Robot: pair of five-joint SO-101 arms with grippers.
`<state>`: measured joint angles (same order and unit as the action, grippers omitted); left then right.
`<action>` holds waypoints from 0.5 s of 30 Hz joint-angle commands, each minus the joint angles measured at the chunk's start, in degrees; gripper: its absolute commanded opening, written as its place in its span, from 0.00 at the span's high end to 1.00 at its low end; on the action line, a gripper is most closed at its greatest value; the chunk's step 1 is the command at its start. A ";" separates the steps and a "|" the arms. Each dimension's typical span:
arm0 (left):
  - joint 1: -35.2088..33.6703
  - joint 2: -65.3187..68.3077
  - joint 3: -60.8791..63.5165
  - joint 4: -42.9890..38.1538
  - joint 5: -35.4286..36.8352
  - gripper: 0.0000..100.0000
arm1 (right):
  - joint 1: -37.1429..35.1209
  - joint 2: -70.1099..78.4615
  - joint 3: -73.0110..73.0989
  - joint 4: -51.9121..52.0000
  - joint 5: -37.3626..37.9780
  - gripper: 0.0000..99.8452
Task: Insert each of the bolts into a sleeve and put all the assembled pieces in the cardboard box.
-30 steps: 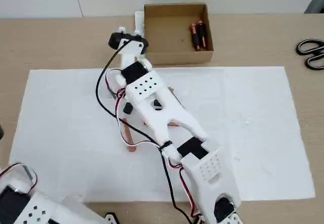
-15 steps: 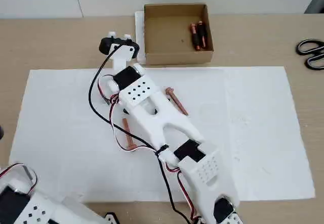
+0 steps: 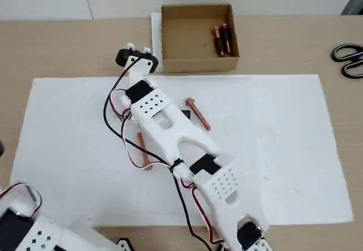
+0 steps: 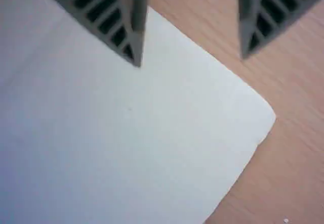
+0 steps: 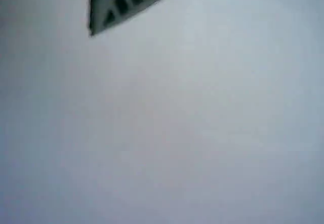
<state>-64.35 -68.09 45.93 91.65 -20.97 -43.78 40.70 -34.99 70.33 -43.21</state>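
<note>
A copper bolt (image 3: 197,113) lies on the white paper (image 3: 272,149) just right of my right arm. A second copper piece (image 3: 143,150) lies left of that arm, partly under its cables. The cardboard box (image 3: 198,65) stands at the back with two dark red assembled pieces (image 3: 221,40) in its right side. My right gripper (image 3: 136,63) hangs over the paper's far edge, left of the box; nothing shows below it except bare paper. My left gripper (image 4: 190,62) is open and holds nothing, above a corner of the paper at the table's near left.
Scissors (image 3: 349,58) lie on the wooden table at the far right. A white strip (image 3: 156,35) sits against the box's left wall. My left arm's base (image 3: 34,234) fills the near left corner. The paper's right half is bare.
My right arm has swung left and drawn back a little from the box, uncovering the bolt beside it. The left arm and the pieces in the box have not moved.
</note>
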 commanded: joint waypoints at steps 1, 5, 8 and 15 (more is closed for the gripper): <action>0.26 -0.53 -0.22 0.26 -0.44 0.88 | 0.48 -0.31 -0.35 -0.75 -0.53 0.69; 0.26 -0.53 -0.22 0.26 -0.44 0.88 | 1.36 1.19 -0.35 -0.75 -0.53 0.69; 0.26 -0.53 -0.22 0.26 -0.44 0.88 | 1.71 2.15 -0.35 -0.75 -0.53 0.71; 0.26 -0.53 -0.22 0.26 -0.44 0.88 | 3.56 2.59 -0.53 -2.95 -0.26 0.82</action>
<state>-64.35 -68.09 45.93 91.65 -20.97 -40.97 43.52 -34.99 70.51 -43.38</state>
